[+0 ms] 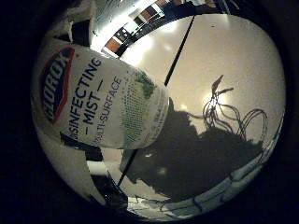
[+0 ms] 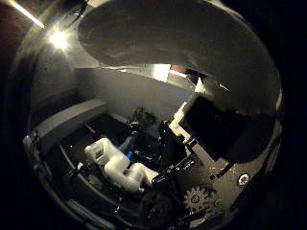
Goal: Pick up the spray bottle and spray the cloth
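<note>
The white spray bottle [image 1: 98, 98], with a blue and red label and green print, fills much of the little finger side view and lies close against my palm. Its base end hangs over the pale table [image 1: 224, 56]. Dark parts [image 1: 70, 163] of my hand [image 2: 192, 163] show beside the bottle's body. In the thumb side view the bottle shows as a big grey curved surface. Beyond the dark shadow on the table lies a pale cloth with dark lines [image 1: 219, 191].
A dark seam [image 1: 180, 46] runs straight across the table under the bottle. The shadow of the hand and arm [image 1: 201, 158] falls on the table next to the cloth. A striped wall or shelving [image 1: 135, 25] stands beyond the table's far edge.
</note>
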Robot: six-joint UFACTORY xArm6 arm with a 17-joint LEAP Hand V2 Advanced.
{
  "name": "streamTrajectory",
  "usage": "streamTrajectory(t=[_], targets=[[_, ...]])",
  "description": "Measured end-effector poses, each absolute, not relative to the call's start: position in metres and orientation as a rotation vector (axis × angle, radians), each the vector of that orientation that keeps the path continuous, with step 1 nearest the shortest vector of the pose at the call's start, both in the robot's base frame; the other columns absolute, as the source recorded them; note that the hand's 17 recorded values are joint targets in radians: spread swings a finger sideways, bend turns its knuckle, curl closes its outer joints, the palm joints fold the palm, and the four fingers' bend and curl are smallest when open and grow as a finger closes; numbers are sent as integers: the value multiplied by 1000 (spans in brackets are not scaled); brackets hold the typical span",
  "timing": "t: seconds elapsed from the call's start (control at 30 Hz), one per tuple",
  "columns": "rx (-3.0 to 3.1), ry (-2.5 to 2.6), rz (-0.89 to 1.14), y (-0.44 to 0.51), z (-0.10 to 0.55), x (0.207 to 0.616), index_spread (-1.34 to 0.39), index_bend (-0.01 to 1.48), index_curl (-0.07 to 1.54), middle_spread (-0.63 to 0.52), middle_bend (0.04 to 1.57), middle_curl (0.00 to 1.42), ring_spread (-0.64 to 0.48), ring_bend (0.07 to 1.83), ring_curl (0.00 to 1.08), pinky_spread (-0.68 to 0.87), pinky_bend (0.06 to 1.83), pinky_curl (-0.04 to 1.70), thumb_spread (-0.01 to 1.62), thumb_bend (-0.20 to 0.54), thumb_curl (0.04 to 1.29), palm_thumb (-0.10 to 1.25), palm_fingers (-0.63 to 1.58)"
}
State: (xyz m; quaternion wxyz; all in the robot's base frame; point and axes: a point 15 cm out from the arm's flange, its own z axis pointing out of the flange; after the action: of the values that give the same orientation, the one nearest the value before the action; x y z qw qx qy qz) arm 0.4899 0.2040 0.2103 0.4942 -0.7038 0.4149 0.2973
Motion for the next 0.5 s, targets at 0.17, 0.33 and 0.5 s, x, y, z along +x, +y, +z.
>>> streamTrajectory(t=[0.17,0.33,0.5], targets=[[-1701,1015,718,199,208,491,-185,1067,692,-70,1308,583,-142,1457,541,-239,1088,959,613,-40,830,922,1179],[-1697,1027,703,188,208,494,-219,797,667,-89,1167,560,-176,1341,512,-307,1107,876,468,-42,812,865,983],[-1751,1038,703,172,198,488,-327,358,578,-132,858,498,-210,1314,491,-399,1218,779,562,-33,767,858,724]])
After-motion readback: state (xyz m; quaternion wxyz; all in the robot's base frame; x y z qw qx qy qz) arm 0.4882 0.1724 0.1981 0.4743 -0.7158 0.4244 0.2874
